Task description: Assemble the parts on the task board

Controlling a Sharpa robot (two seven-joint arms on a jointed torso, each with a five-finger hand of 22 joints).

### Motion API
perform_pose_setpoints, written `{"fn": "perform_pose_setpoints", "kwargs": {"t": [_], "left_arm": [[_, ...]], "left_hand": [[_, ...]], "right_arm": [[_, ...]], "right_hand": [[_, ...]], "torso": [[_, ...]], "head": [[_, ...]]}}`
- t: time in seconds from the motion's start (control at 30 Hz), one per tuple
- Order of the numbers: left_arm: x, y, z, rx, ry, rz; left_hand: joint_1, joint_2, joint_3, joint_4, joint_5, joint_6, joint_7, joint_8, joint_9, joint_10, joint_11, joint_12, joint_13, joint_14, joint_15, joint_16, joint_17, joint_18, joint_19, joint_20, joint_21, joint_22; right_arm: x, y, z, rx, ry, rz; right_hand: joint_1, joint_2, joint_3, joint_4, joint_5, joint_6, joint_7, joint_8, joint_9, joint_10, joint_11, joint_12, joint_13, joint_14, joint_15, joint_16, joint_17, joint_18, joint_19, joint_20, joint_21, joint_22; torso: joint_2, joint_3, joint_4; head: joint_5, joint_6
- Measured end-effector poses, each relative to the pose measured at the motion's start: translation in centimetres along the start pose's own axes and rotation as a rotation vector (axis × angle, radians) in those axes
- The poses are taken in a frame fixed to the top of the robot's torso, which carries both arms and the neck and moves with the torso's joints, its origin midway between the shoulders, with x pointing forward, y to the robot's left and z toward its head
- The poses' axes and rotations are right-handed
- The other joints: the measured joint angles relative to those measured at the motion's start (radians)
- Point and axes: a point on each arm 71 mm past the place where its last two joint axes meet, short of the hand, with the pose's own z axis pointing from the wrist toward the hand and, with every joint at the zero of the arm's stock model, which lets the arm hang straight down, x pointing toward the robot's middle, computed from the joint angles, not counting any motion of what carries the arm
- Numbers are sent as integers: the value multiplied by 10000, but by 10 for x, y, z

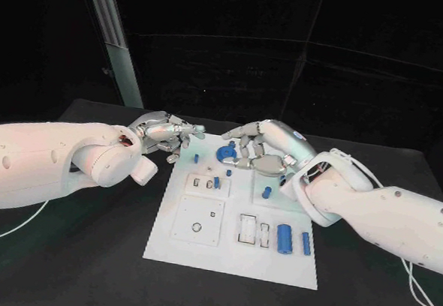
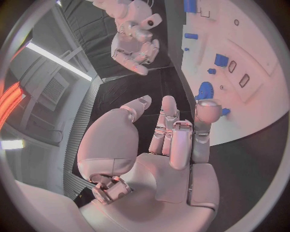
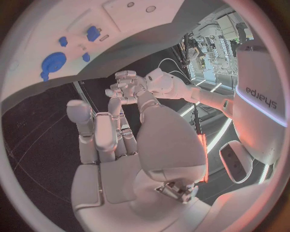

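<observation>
The left hand [image 1: 166, 133] hovers over the black table [image 1: 94, 220] at the far left corner of the task board [image 1: 232, 260], fingers apart and holding nothing; in the left wrist view its fingers [image 2: 171, 126] stretch toward the board's edge with nothing between them. The right hand [image 1: 264, 147] hangs above the far end of the board, its fingers loosely spread and its palm empty; the right wrist view shows its fingers [image 3: 106, 130] extended, gripping nothing.

Just below and between the two hands a round blue part [image 1: 225, 153] sits at the far end of the white board. A small blue part [image 1: 195, 158] lies near the board's far left edge, another small blue piece [image 1: 267, 193] lies beside the right wrist, and two blue cylinders [image 1: 284, 237] lie side by side near the board's right edge, closer to the robot. Rectangular and round recesses [image 1: 199, 219] mark the board's near half.

On the white arm in the right wrist view, the word "sharpa" [image 3: 261, 98] can be read, upside down. No writing on the board is legible.
</observation>
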Motion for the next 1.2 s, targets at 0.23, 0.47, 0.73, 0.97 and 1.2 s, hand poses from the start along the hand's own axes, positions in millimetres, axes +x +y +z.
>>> {"fn": "perform_pose_setpoints", "kwargs": {"t": [0.23,0.47,0.73,0.97,1.2], "left_arm": [[16,-6,13,-1679,1302,2281],[31,-8,31,-3419,2120,5102],[45,-13,49,-4476,2210,7358],[56,-19,63,-4873,2099,8401],[65,-23,73,-5087,2098,8917]], "left_hand": [[-37,187,-1536,1212,-1075,-447,-117,1149,786,-139,-189,1,1,17,-123,-79,0,0,60,-191,-280,-215],[471,694,-2647,1930,-1360,-685,-421,2602,1973,1050,-455,1019,1291,13,-342,1102,0,-325,1435,-429,1823,2293],[698,1085,-3622,1923,-1360,-963,-700,3649,3286,1764,-685,1711,2563,-17,-517,1123,0,-325,1663,-561,2351,3016],[629,1256,-4075,1957,-1360,-1108,-659,3836,3724,1817,-738,1753,2688,-17,-517,1123,0,-483,1696,-593,2443,3138],[569,1315,-4261,1939,-1360,-1289,-658,3878,3892,1808,-729,1753,2641,-18,-516,1123,0,-482,1696,-593,2443,3122]], "right_arm": [[-44,-18,-19,756,-674,802],[-68,-36,-36,1544,-1063,1255],[-77,-45,-46,2056,-1174,1459],[-78,-49,-47,2340,-1176,1565],[-77,-52,-45,2530,-1123,1635]], "right_hand": [[45,45,-71,16,41,56,-50,0,-1,0,0,0,-154,0,0,-6,-21,0,0,0,-11,-46],[47,47,-100,44,56,59,-53,37,-1,1,1,-50,-215,1,0,-11,-72,-2,0,0,-54,-103],[110,110,-205,94,429,126,-55,86,6,39,-37,-90,-395,1,0,-141,-173,-2,39,-38,-160,-218],[110,110,-232,120,445,125,-54,86,5,40,-37,-90,-422,1,0,-141,-205,-3,39,-38,-230,-255],[110,110,-258,148,487,125,-54,86,4,40,-36,-90,-457,1,0,-180,-235,-3,39,-37,-230,-295]], "torso": [[-154,52,-103],[-285,99,-177],[-308,114,-203],[-292,106,-209],[-285,100,-207]], "head": [[147,-41],[261,-103],[280,-97],[298,-100],[330,-130]]}}
